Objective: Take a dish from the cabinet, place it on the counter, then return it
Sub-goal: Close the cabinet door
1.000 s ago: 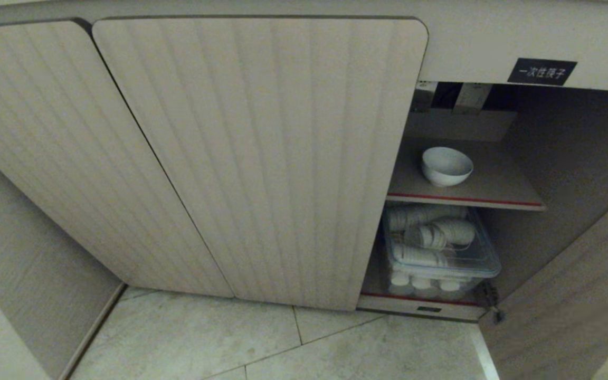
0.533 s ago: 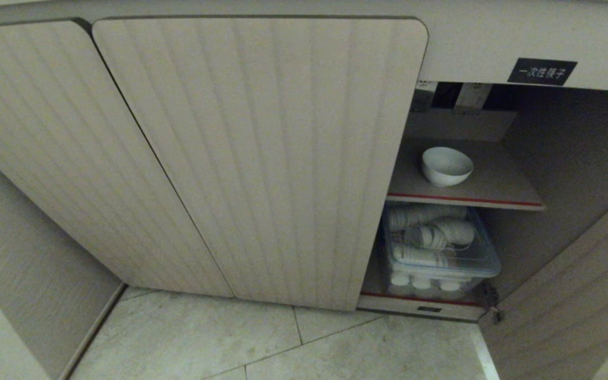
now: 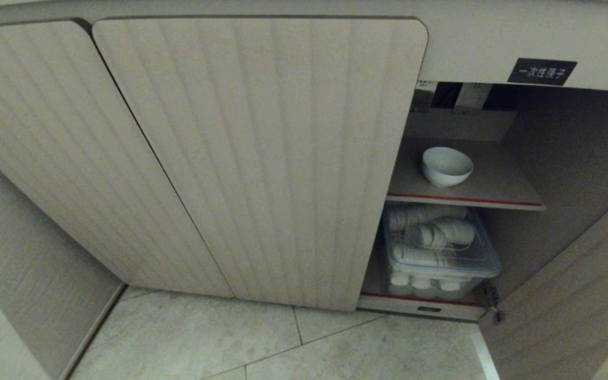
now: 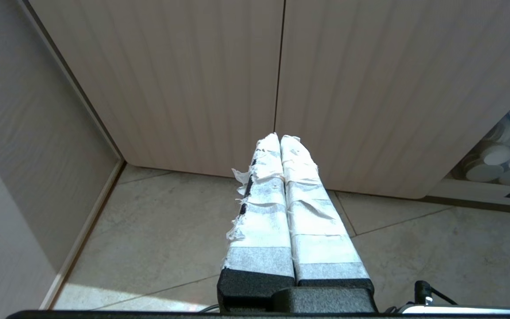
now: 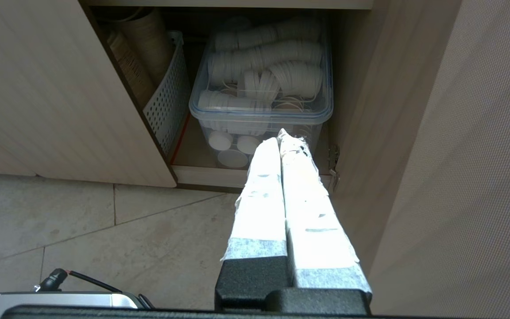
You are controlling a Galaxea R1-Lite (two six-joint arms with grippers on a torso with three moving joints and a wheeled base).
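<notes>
The dish (image 3: 447, 165) sits upright on the cabinet's red-edged shelf (image 3: 494, 201), at two o'clock in the head view. The right gripper (image 5: 280, 135), clenched empty, aims at the plastic box (image 5: 261, 113) below and seems nearer; the left gripper (image 4: 280, 138), also clenched, faces closed doors (image 4: 281, 79).

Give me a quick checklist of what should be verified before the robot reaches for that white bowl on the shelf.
1. Ribbed beige cabinet door in front of the bowl open: ok.
2. Small round white glossy bowl upright, alone on the red-edged shelf: ok.
3. Right gripper ready to grasp: not ok, taped fingers shut, pointing low at the clear plastic box of white cups.
4. Left gripper out of the way: ok, shut, facing closed doors.
5. Cream counter free for the bowl: cannot tell, not in view.
</notes>
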